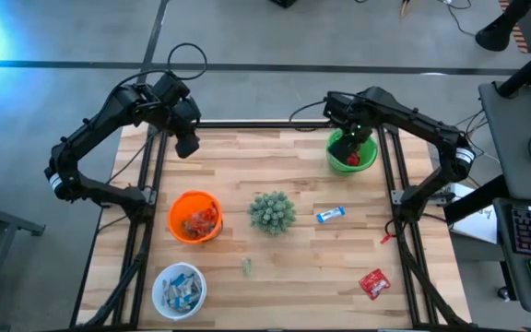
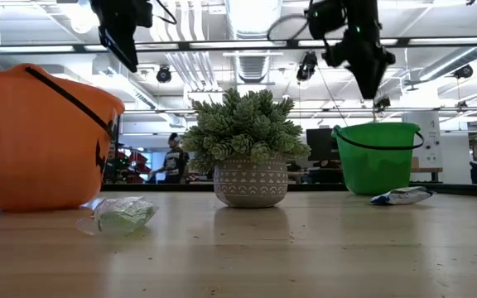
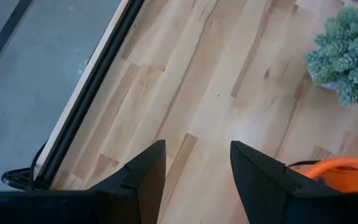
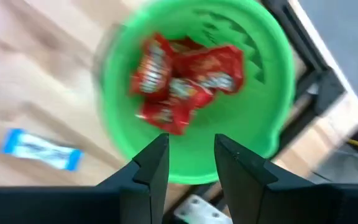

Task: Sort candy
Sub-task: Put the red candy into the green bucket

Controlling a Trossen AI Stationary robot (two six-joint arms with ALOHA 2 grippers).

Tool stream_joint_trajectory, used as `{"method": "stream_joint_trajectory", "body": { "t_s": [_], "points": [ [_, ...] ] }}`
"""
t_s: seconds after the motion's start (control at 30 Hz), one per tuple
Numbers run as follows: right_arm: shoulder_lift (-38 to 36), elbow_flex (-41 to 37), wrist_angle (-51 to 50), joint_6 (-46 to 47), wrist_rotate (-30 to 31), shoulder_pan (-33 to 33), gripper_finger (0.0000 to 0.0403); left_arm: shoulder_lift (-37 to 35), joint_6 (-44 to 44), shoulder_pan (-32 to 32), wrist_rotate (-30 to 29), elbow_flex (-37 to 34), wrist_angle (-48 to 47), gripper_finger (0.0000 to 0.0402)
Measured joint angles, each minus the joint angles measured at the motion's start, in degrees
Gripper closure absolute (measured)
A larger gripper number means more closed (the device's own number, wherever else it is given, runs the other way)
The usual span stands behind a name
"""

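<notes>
A pale wooden table fills the scene. The right gripper hangs directly above the green bucket, fingers parted and empty, red packets heaped below it. The blue-and-white bar lies just beside that bucket, toward the potted plant, long axis roughly crosswise, nearer this arm. The left gripper waits open, away beyond the orange bucket.

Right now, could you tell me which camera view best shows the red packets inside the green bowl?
The right wrist view: it looks straight down into the green bowl at the red packets. The high view shows only a small red patch; the low view shows just the bowl's wall; the left wrist view misses it.
</notes>
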Motion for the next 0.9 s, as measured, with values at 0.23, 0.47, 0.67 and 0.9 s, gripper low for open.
{"method": "stream_joint_trajectory", "body": {
  "t_s": [0.23,0.47,0.67,0.9],
  "points": [
    [-0.1,8.8,-0.3,1.4,-13.5,5.0,0.0282,-0.1,2.5,-1.4,0.4,0.1,-1.6,0.0240],
    [-0.7,12.5,-1.6,8.4,-16.2,13.3,0.0282,-0.5,4.9,-3.7,0.5,0.1,-4.4,0.0240],
    [-1.0,11.1,-1.6,14.9,-16.4,22.1,0.0282,-1.0,5.9,-4.0,0.5,0.1,-5.3,0.0240],
    [-1.0,7.4,-1.6,29.7,-16.4,32.1,0.0282,-2.0,7.0,-4.0,0.5,0.1,-5.6,0.0240]
  ]
}}
